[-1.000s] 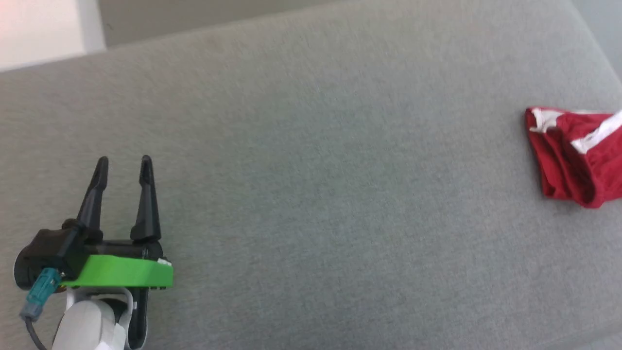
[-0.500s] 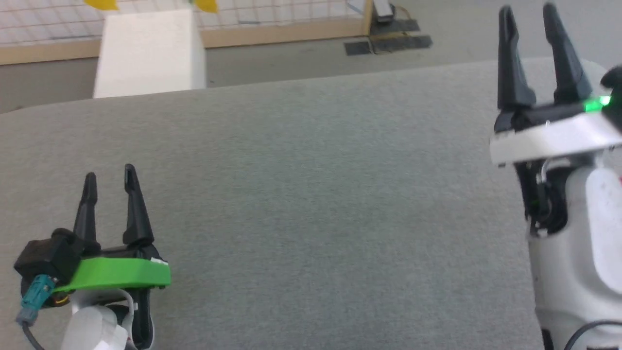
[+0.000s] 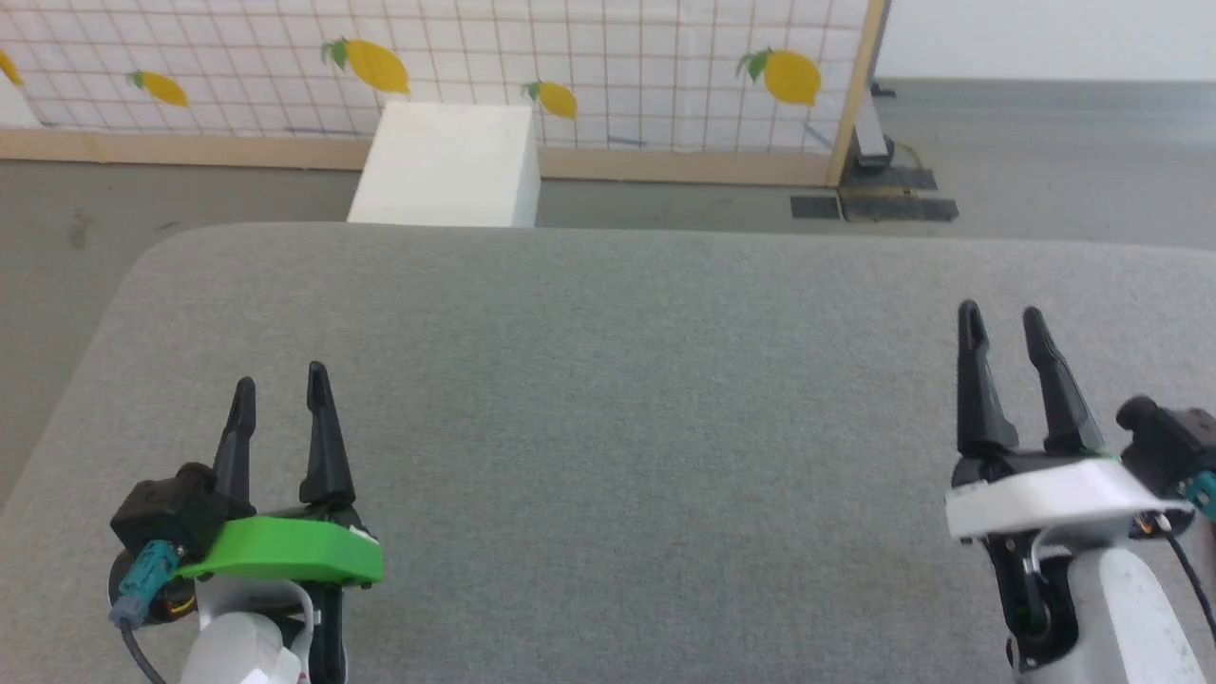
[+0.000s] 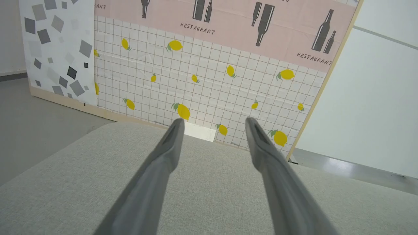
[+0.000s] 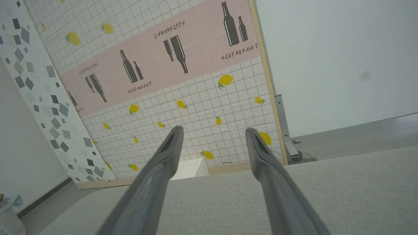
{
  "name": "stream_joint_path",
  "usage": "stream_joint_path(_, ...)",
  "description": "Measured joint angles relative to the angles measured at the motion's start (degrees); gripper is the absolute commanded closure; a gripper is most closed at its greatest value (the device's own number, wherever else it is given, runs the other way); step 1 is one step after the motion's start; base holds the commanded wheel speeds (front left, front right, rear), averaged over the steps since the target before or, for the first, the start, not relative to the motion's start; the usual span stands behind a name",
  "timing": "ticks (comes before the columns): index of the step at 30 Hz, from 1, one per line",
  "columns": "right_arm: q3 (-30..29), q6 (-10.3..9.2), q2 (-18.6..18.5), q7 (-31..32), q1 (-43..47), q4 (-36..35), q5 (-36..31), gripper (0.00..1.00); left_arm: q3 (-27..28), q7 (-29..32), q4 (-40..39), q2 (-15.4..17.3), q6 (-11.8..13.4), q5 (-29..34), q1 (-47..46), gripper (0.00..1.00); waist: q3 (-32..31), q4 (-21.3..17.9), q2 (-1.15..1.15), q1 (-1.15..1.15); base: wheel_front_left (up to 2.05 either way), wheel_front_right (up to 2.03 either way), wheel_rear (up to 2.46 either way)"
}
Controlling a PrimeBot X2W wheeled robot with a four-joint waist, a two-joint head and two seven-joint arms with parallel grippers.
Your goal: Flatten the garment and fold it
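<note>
The left gripper [image 3: 281,377] and right gripper [image 3: 999,312] hovered over the grey padded surface [image 3: 608,427], each with fingers apart and empty; where the garment lay could not be told (the likely snag); reaching blind, they risked pinching bare upholstery or bunching the cloth further.

The left gripper [image 3: 281,377] is at the near left of the table [image 3: 608,399], the right gripper [image 3: 999,312] at its near right. A box [image 3: 442,166] stands behind the table, a board [image 3: 617,57] behind that.
</note>
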Motion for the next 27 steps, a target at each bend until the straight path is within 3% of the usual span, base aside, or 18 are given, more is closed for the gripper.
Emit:
stream_joint_path(13,-0.2,0.0,-0.1,0.0,9.4,-4.1,-8.8,0.0,-4.3,0.0,6.1,-0.3,1.9,4.0,2.4,0.0,-3.6,1.8,0.0,0.0,0.0,0.0,0.0)
stream_joint_path(27,-0.5,0.0,0.0,0.0,15.3,-4.5,-8.6,0.0,-5.8,0.0,7.1,-1.5,2.6,4.6,4.0,0.0,-3.8,1.3,0.0,0.0,0.0,0.0,0.0)
